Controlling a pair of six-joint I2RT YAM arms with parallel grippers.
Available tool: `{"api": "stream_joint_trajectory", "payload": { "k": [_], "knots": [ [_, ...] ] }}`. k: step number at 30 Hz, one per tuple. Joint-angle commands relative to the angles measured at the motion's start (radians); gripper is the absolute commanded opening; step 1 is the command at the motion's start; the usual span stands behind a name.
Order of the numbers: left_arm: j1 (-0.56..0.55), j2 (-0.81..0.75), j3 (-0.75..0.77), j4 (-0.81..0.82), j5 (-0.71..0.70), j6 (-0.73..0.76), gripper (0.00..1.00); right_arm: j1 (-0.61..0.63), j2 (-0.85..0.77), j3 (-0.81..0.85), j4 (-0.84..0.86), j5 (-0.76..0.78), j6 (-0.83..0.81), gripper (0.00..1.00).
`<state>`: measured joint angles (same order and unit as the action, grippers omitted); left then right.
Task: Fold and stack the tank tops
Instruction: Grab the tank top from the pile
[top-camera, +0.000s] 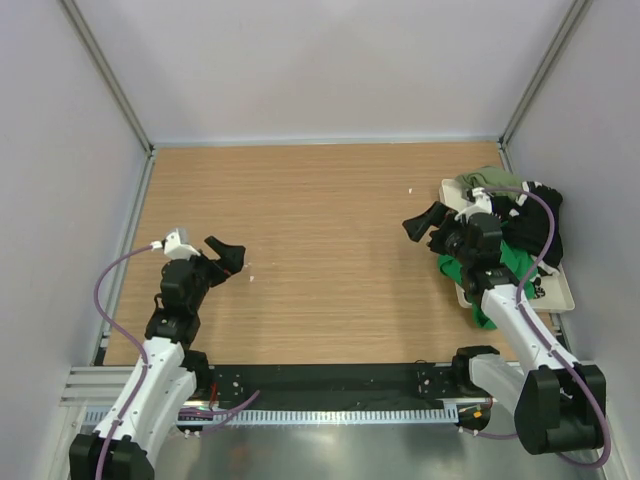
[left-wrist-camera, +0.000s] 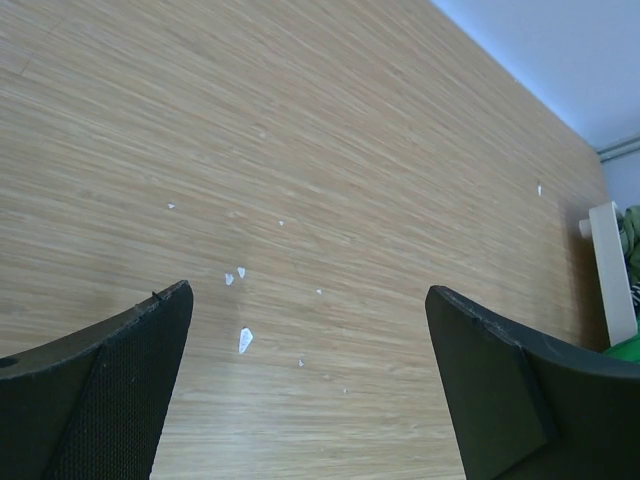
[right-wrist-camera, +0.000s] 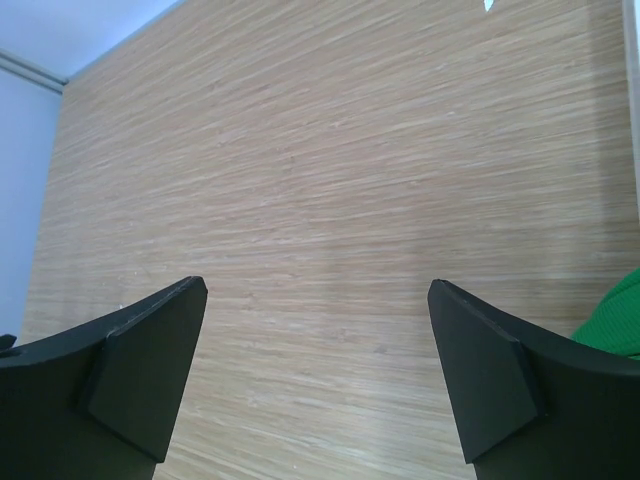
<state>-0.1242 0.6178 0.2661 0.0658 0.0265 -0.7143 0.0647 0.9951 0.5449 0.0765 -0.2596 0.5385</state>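
Note:
The tank tops lie in a rumpled pile on a white tray (top-camera: 558, 292) at the table's right edge: an olive one (top-camera: 484, 180) at the back, a black one (top-camera: 538, 225) in the middle and a bright green one (top-camera: 516, 264) in front, its edge hanging over the tray. My right gripper (top-camera: 418, 228) (right-wrist-camera: 316, 283) hovers open just left of the pile, over bare wood. A corner of the green top (right-wrist-camera: 615, 325) shows beside its right finger. My left gripper (top-camera: 236, 258) (left-wrist-camera: 308, 290) stands open over the table's left part, far from the clothes.
Small white paper scraps (left-wrist-camera: 245, 340) lie on the wood under the left gripper, and another fleck (top-camera: 411, 189) lies farther back. The tray's end (left-wrist-camera: 610, 270) shows at the left wrist view's right edge. Grey walls enclose the table on three sides.

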Motion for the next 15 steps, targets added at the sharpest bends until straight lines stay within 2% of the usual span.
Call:
{"api": "stream_joint_trajectory", "payload": {
  "k": [1,6,10,15],
  "knots": [
    [-0.003,-0.016,0.013,-0.003,-0.008,0.047,1.00,0.006,-0.029,-0.013,0.016,0.068,0.034,1.00],
    [-0.003,-0.016,0.005,0.022,0.029,0.058,0.99,0.004,-0.015,0.035,-0.070,0.095,0.011,0.92],
    [-0.003,-0.006,0.004,0.034,0.042,0.059,1.00,0.004,-0.018,0.110,-0.170,0.216,-0.011,0.91],
    [-0.003,0.003,0.010,0.046,0.069,0.064,1.00,-0.005,0.036,0.259,-0.409,0.592,0.012,0.92]
  ]
}}
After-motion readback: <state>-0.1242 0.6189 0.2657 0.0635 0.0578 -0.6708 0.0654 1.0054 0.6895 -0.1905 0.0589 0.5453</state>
